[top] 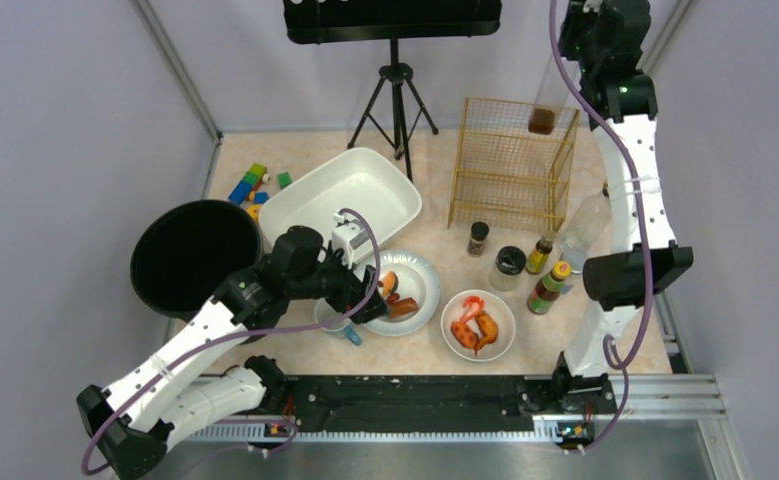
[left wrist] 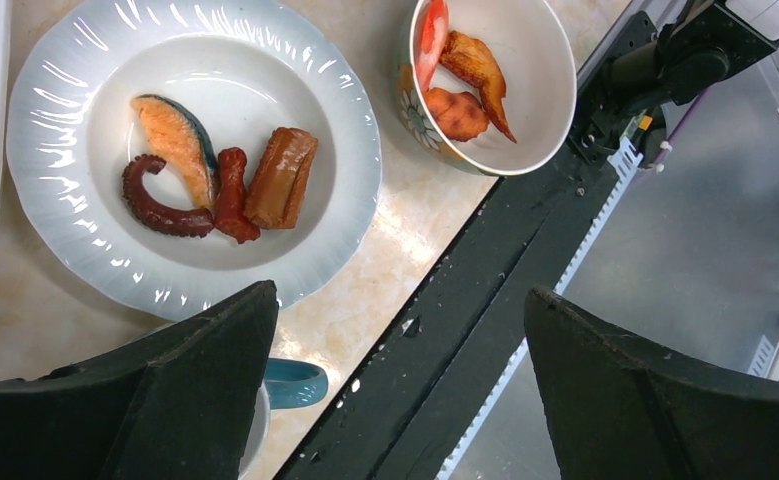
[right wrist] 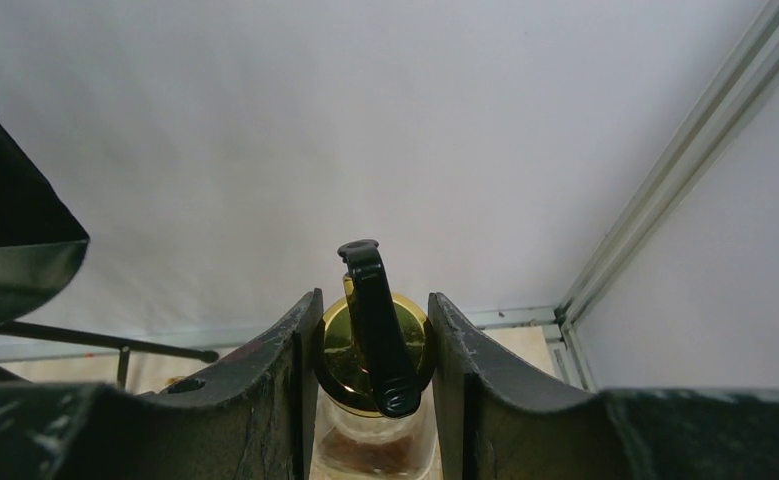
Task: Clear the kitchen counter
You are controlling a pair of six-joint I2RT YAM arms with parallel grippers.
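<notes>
— Where is the kitchen counter (top: 420, 352) to be found?

— It is seen filling the middle of the top view, a pale marbled slab edged by metal rails. A white tub (top: 365, 185) and a black bin (top: 190, 255) are placed in its left half.

— How is the left claw (left wrist: 400, 300) held?

— Its fingers are spread wide and nothing is gripped. It is hung over the counter, at the left rim of a white plate (left wrist: 65, 110) on which salmon, an octopus arm and sausage pieces are laid. A cup with a teal handle (left wrist: 293, 383) is partly hidden under one finger.

— And the right claw (right wrist: 373, 300)?

— It is pinched on the gold cap of a glass bottle (right wrist: 370, 345) fitted with a black spout. Brown liquid is seen low in the bottle. In the top view the bottle is shown at the upper right, overlapping the far corner of a gold wire rack (top: 510, 170).

— What else is seen on the counter?

— A bowl (top: 511, 315) of orange fried pieces is seen at lower centre. A cluster of small bottles and jars (top: 508, 265) is set right of the plate, and toy blocks (top: 250, 185) lie at upper left.
</notes>
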